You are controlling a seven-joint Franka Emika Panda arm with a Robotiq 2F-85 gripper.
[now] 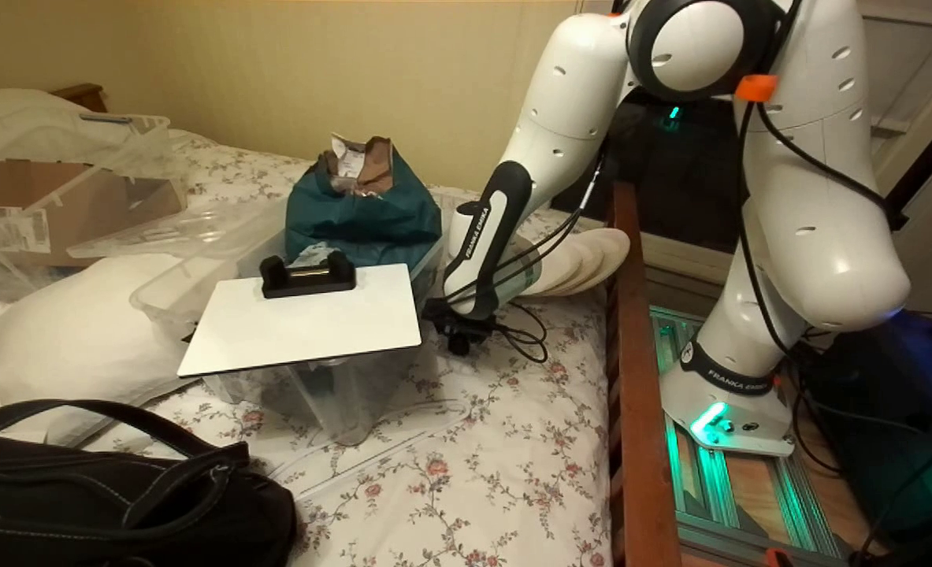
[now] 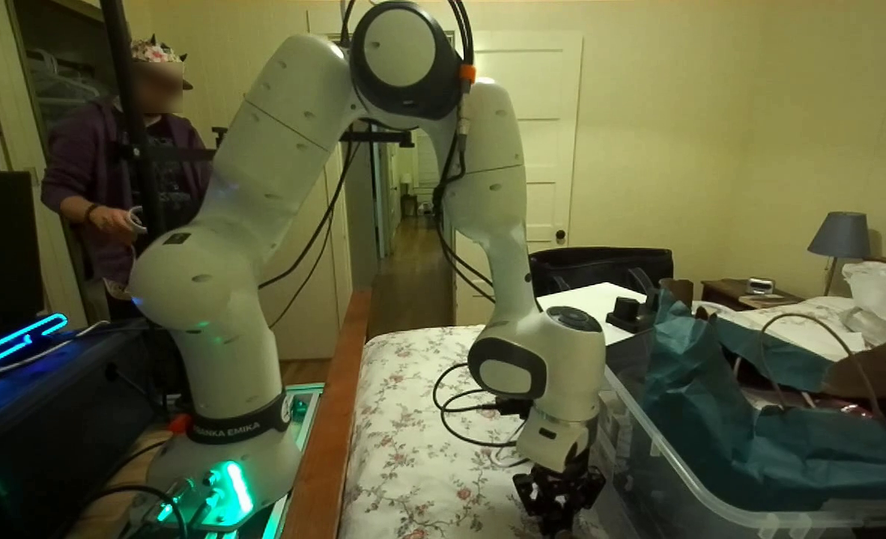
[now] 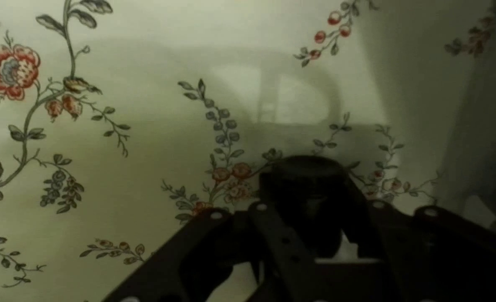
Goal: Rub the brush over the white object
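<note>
In the wrist view a stubby black piece with a rounded top, apparently the brush (image 3: 308, 167), sits between the dark fingers of my gripper (image 3: 308, 188). The picture is very dark there, so its bristles cannot be made out. The gripper also shows in both exterior views (image 1: 459, 327) (image 2: 559, 501), pointing down over the bed beside the clear bin. In an exterior view an off-white, round-edged, layered thing, likely the white object (image 1: 603, 256), lies on the bed by the wooden rail. My arm partly hides it. The wrist view shows only bedspread beneath the gripper.
A flat white board (image 1: 316, 323) with a black device (image 1: 308, 279) rests on a clear bin (image 2: 682, 471), close beside the gripper. A teal bag (image 1: 363, 216) stands behind. The wooden rail (image 1: 631, 394) edges the bed. A black bag (image 1: 119, 496) lies in front. Cables hang from the wrist.
</note>
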